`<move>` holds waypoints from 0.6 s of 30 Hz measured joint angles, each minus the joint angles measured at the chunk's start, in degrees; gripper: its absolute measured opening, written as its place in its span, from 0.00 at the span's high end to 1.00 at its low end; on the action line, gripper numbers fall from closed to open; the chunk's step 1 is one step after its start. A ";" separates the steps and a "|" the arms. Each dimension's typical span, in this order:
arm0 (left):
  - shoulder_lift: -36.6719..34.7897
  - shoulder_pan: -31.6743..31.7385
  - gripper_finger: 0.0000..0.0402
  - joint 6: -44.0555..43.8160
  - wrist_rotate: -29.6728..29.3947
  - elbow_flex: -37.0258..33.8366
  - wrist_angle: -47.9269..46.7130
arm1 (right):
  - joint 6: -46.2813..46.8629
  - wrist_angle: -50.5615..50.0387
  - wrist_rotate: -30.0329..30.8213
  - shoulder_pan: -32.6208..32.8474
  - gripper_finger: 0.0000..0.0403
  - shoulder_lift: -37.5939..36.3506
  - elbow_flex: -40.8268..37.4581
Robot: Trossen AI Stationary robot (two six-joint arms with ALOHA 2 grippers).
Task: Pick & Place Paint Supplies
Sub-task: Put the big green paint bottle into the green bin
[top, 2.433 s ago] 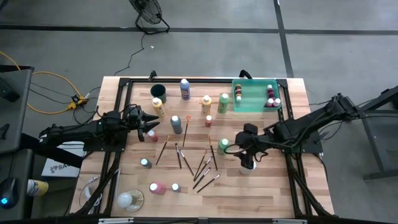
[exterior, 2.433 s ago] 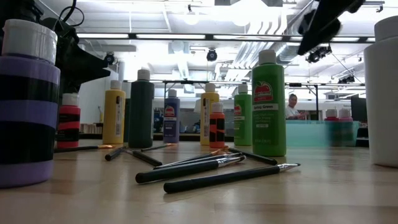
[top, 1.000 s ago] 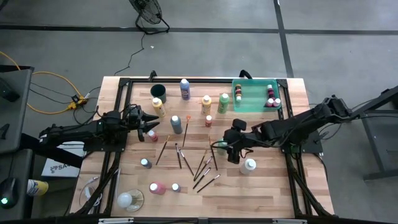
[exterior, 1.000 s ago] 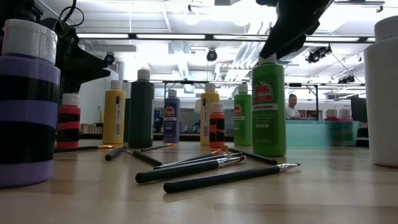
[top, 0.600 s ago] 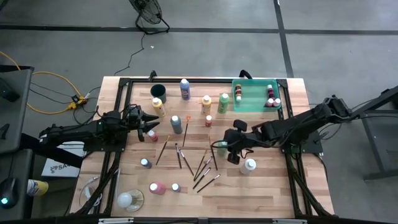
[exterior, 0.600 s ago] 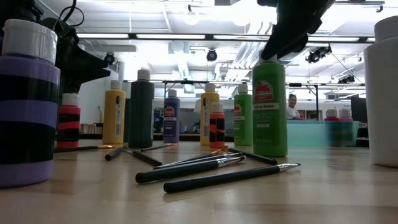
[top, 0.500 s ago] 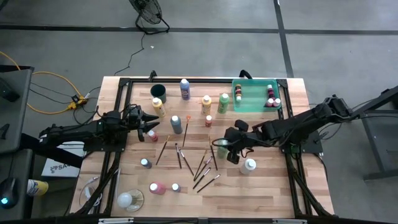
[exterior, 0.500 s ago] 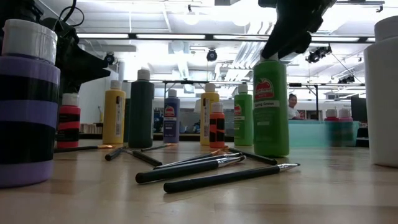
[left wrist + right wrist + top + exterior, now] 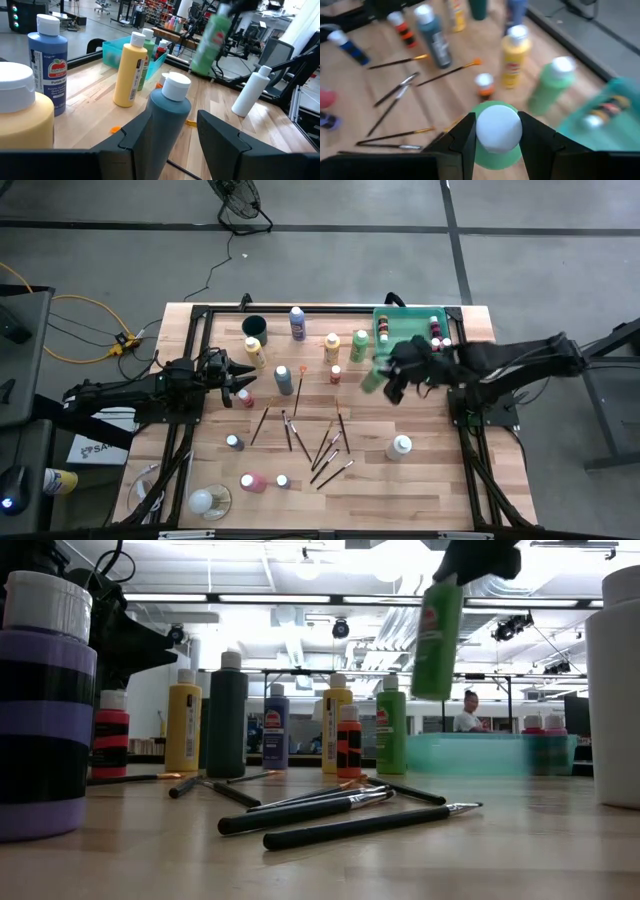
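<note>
The right gripper (image 9: 392,383) has lifted the green paint bottle (image 9: 438,633) off the counter (image 9: 420,480), clamped at its white cap, and now carries it near the green tray (image 9: 408,352). The left gripper (image 9: 235,378) waits half-open just short of the teal bottle (image 9: 167,127).

Blue bottle (image 9: 48,70) label reads "Purple"; other labels too blurred to read.

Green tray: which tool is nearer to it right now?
Right. The right tool, shut on a green bottle in the air, sits just beside the green tray. The left tool is far across the table, near the teal bottle.
</note>
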 joint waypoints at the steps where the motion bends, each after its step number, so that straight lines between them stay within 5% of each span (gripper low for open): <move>1: -0.01 0.00 0.62 0.00 0.00 0.00 0.00 | -0.40 -1.63 0.02 -1.23 0.72 -0.52 1.08; 18: 0.01 0.00 0.62 0.00 0.01 0.00 -0.01 | -4.47 -8.65 2.00 -34.16 0.72 0.37 3.77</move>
